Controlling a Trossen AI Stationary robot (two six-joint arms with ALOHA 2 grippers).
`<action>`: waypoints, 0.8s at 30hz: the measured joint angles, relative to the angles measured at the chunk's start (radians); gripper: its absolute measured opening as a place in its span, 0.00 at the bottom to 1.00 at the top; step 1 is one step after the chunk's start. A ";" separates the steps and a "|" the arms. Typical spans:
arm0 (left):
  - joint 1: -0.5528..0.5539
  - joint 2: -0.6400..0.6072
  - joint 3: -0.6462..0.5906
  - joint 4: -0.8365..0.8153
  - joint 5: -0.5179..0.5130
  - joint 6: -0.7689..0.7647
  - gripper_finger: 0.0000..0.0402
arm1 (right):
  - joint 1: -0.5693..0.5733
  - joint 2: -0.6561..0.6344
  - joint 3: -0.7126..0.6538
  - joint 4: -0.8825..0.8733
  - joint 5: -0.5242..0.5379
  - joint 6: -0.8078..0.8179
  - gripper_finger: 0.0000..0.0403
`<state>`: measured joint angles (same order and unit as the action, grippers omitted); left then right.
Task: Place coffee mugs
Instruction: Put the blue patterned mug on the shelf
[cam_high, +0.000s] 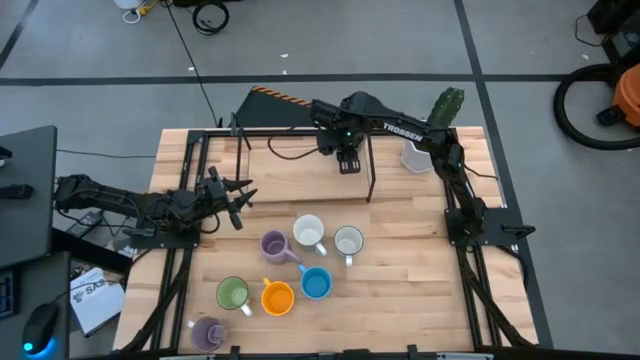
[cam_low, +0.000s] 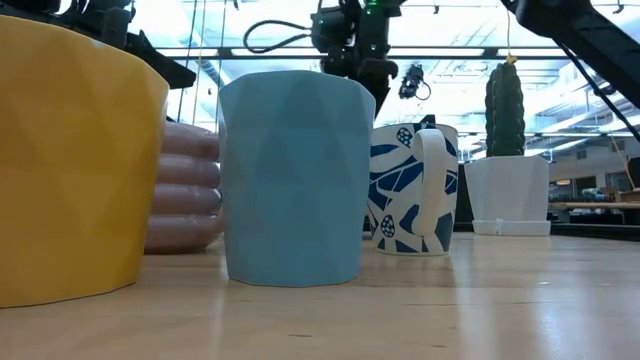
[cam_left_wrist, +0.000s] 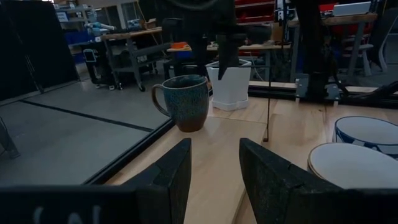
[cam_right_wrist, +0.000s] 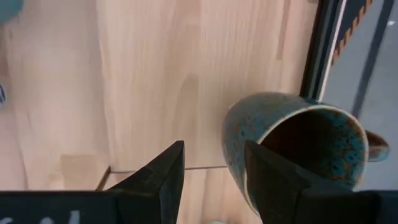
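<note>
Seven mugs stand upright in a cluster on the near half of the table: purple (cam_high: 275, 245), two white (cam_high: 308, 232) (cam_high: 348, 241), blue (cam_high: 316, 283), orange (cam_high: 277, 297), green (cam_high: 233, 293) and a second purple (cam_high: 207, 333). The speckled teal-blue mug (cam_left_wrist: 183, 102) stands upright near the far edge. In the high view it is hidden under my right gripper (cam_high: 347, 162). That gripper (cam_left_wrist: 219, 46) hangs open just above the mug (cam_right_wrist: 292, 149), which sits off to one side of its fingers. My left gripper (cam_high: 238, 200) waits open at the table's left side.
A white angular pot with a green cactus (cam_high: 425, 140) stands at the far right corner. A thin black rod (cam_high: 370, 170) rises from the table just right of my right gripper. Black frame rails (cam_high: 200, 190) run along the edges. Bare wood lies between the mug cluster and the far edge.
</note>
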<state>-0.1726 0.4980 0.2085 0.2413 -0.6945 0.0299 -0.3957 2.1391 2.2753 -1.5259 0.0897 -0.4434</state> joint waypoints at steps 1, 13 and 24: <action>0.000 0.000 0.000 0.000 0.000 0.000 0.35 | -0.013 0.000 0.000 0.004 -0.019 0.017 0.43; 0.000 0.000 0.000 -0.003 0.000 0.000 0.35 | -0.070 0.000 0.000 0.023 -0.017 0.050 0.61; 0.000 0.000 0.000 -0.005 0.000 0.005 0.35 | -0.101 0.002 -0.104 0.101 -0.068 0.029 0.67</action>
<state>-0.1722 0.4980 0.2085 0.2367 -0.6945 0.0349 -0.4968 2.1410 2.1709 -1.4252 0.0219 -0.4146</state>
